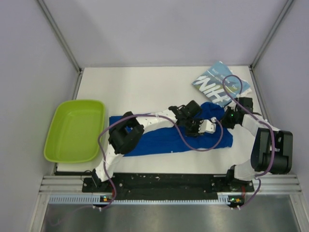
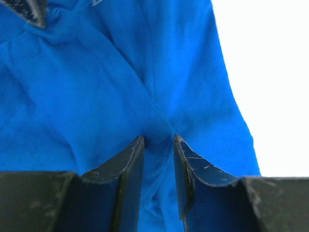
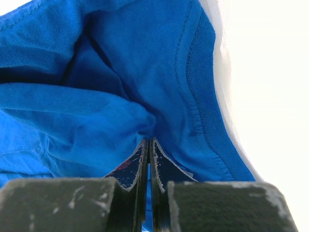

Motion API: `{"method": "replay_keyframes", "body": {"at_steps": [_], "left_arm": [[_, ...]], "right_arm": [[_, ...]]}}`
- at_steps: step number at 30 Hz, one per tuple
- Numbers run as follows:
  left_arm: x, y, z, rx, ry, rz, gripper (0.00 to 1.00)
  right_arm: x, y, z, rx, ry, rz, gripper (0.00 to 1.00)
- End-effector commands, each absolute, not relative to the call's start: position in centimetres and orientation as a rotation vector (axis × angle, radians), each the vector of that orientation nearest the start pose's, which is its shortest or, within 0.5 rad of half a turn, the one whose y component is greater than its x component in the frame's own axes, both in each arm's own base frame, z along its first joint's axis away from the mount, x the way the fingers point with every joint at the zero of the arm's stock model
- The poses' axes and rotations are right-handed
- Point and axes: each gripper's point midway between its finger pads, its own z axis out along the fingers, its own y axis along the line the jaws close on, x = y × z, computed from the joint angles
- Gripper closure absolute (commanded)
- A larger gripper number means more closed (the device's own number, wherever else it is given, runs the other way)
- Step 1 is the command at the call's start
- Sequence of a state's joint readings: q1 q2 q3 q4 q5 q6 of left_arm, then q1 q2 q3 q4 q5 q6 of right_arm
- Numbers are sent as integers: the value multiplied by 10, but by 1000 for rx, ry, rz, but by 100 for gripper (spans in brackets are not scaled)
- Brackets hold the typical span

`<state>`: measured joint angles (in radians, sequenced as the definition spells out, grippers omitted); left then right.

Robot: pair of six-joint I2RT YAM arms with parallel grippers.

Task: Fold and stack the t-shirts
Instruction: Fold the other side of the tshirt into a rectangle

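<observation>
Right of the table's [image 1: 145, 87] middle, the right gripper [image 3: 148, 141] has its jaws pressed together, pinching the royal blue t-shirt [image 1: 157, 141], while the left gripper [image 2: 158, 140] sits astride a fold, jaws slightly apart.

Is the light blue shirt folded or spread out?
Folded: the light blue shirt lies as a small rectangle, lettering up.

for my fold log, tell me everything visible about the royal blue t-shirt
The royal blue soft cloth t-shirt lies as a long, rumpled band across the near part of the white table, seemingly folded lengthwise. A stitched hem band runs along one edge. The right end effector is shut on a bunched fold at its right end; the left end effector straddles a pucker nearby, jaws slightly apart, grip uncertain.
</observation>
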<state>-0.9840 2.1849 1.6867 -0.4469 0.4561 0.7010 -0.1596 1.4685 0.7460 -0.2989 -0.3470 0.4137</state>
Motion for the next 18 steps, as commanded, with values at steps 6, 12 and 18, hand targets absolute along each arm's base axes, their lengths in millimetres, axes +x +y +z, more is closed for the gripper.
{"method": "replay_keyframes", "body": {"at_steps": [6, 12, 18], "left_arm": [[215, -485, 62, 2049, 1442, -919, 72], [238, -480, 42, 2032, 1482, -740, 87], [241, -478, 48, 2043, 1476, -708, 100]], "right_arm": [[322, 26, 56, 576, 2457, 568, 100], [321, 26, 59, 572, 2455, 569, 100], [320, 25, 71, 558, 2433, 558, 100]]}}
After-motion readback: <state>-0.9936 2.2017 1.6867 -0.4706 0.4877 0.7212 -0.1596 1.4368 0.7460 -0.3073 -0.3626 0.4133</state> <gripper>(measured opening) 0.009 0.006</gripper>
